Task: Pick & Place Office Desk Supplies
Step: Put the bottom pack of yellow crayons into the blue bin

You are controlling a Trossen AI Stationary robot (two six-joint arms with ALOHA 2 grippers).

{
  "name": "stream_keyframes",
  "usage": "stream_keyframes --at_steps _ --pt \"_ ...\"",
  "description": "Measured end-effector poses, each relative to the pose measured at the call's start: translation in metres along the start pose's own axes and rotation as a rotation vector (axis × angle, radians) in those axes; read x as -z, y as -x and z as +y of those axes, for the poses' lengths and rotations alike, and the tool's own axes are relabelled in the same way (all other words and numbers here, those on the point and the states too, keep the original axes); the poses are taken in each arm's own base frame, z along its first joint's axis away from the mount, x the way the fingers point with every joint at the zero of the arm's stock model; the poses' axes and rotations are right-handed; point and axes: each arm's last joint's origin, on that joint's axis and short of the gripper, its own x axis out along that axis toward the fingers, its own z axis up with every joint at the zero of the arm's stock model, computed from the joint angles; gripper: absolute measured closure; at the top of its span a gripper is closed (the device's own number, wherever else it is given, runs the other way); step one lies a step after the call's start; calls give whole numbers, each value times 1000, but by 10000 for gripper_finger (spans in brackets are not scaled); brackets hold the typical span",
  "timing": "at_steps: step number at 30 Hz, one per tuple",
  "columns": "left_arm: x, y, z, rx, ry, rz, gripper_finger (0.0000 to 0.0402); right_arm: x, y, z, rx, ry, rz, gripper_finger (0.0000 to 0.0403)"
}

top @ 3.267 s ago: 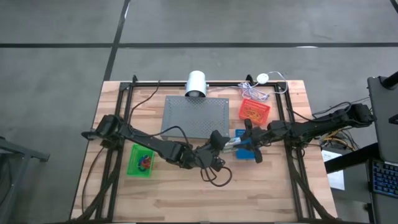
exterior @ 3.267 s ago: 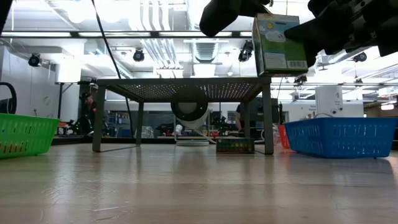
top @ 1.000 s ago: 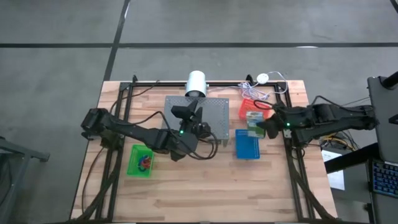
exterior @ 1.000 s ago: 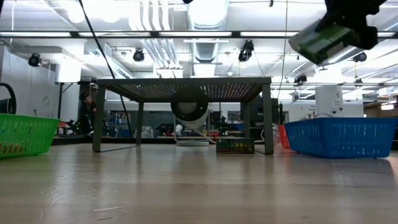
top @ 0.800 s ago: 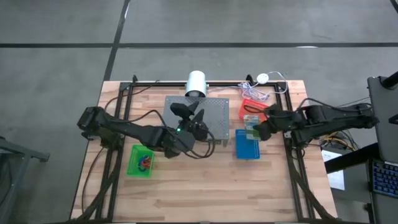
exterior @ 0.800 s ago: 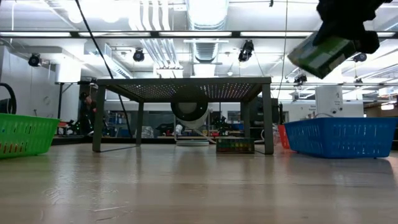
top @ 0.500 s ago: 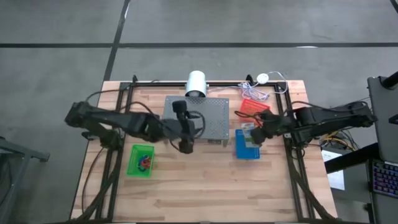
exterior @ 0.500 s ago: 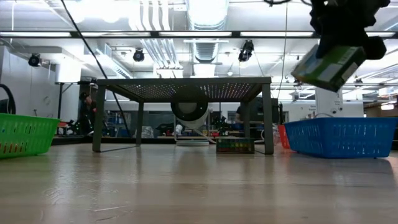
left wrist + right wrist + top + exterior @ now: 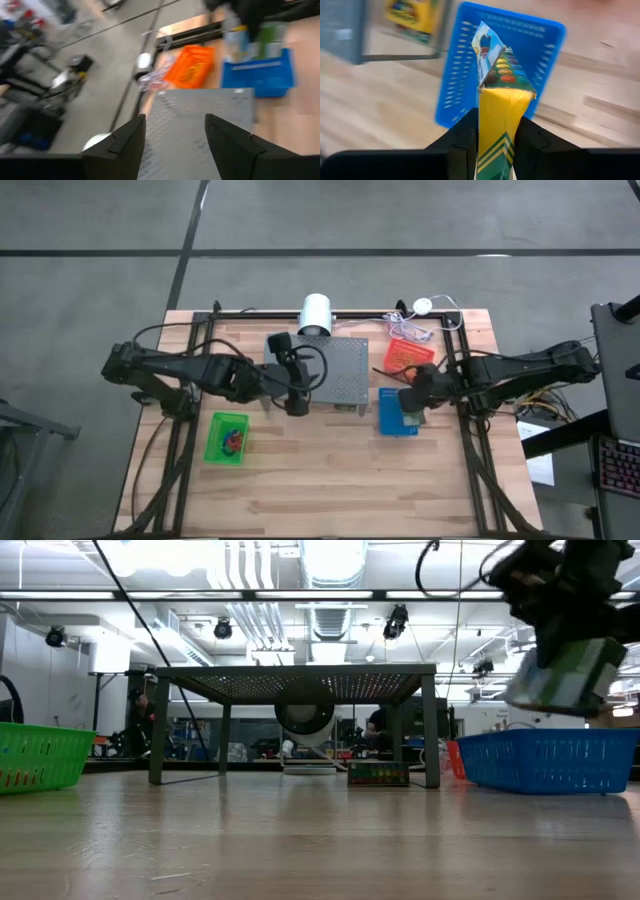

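1. Right gripper (image 9: pixel 496 134) is clamped on the crayon box (image 9: pixel 499 95), one finger on each broad face. In the high view it sits right of centre, over the blue basket (image 9: pixel 392 420).
2. Key relation: the box's long axis runs straight out from the jaws, free end pointing at the blue basket's floor (image 9: pixel 520 55). The low view shows the box (image 9: pixel 563 676) tilted and above the basket rim (image 9: pixel 548 737), not yet inside and not touching it.
3. My read: placing needs only a descent, then release. Risk is the box's leading edge catching the rim, since it is tilted rather than flat.
4. Left gripper (image 9: pixel 175 137) has its fingers spread and holds nothing. It sits over the left edge of the grey perforated stand (image 9: pixel 335 375), centre of the high view, well apart from the box. Right arm is plainly the nearer one.
5. A second crayon box (image 9: pixel 378 773) lies on the table under the stand.
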Motion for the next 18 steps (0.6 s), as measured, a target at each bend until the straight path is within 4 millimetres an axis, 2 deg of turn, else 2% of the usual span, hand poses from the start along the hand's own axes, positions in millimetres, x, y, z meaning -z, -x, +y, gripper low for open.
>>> stream_keyframes --at_steps 8,18 --pt "4 -6 9 -69 11 45 193 1 -20 9 91 -25 15 329" --pt "12 -11 17 -88 36 112 193 2 -41 15 192 -69 19 308"
